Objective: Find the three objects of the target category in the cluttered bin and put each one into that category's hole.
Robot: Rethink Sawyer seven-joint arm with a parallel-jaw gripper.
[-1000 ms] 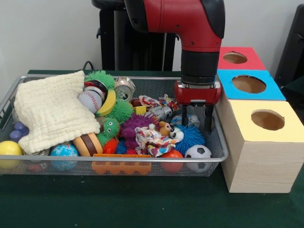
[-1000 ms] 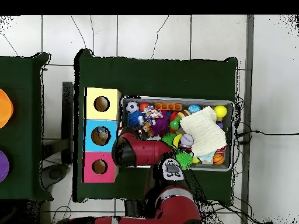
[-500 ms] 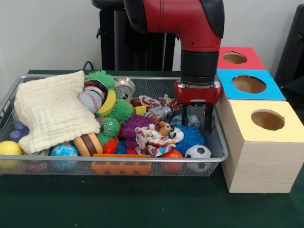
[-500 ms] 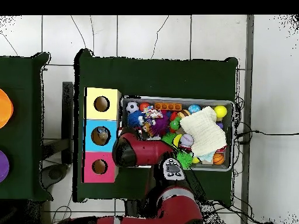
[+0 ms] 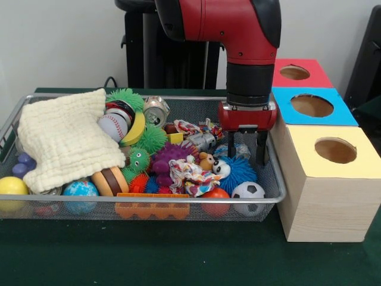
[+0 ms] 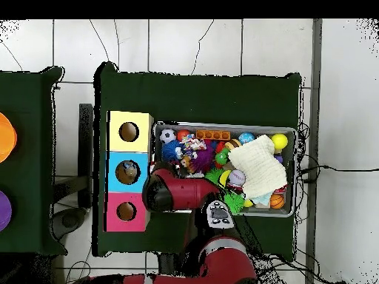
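Above the right end of the wire mesh bin (image 5: 277,179), the gripper (image 5: 244,149) hangs with fingers spread and empty behind a blue spiky rubber ball (image 5: 239,170), seemingly just clear of it, beside the blue-topped wooden box (image 5: 324,179).

Dark green cloth (image 5: 178,256) covers the table; white wall (image 5: 59,42) behind.

Loads of colour in this silver mesh bin (image 5: 277,185). Cream waffle-knit cloth (image 5: 62,140) at 9 o'clock, white baseball (image 5: 112,126) with red stitching, neon green spiky balls (image 5: 126,98), a purple spiky one (image 5: 169,155) and a blue one (image 5: 240,170). Black-and-white soccer ball (image 5: 248,192) at 5 o'clock. Boxes have yellow (image 5: 333,149), blue (image 5: 312,106) and red (image 5: 294,72) tops. Arm (image 5: 238,30) is red and black.
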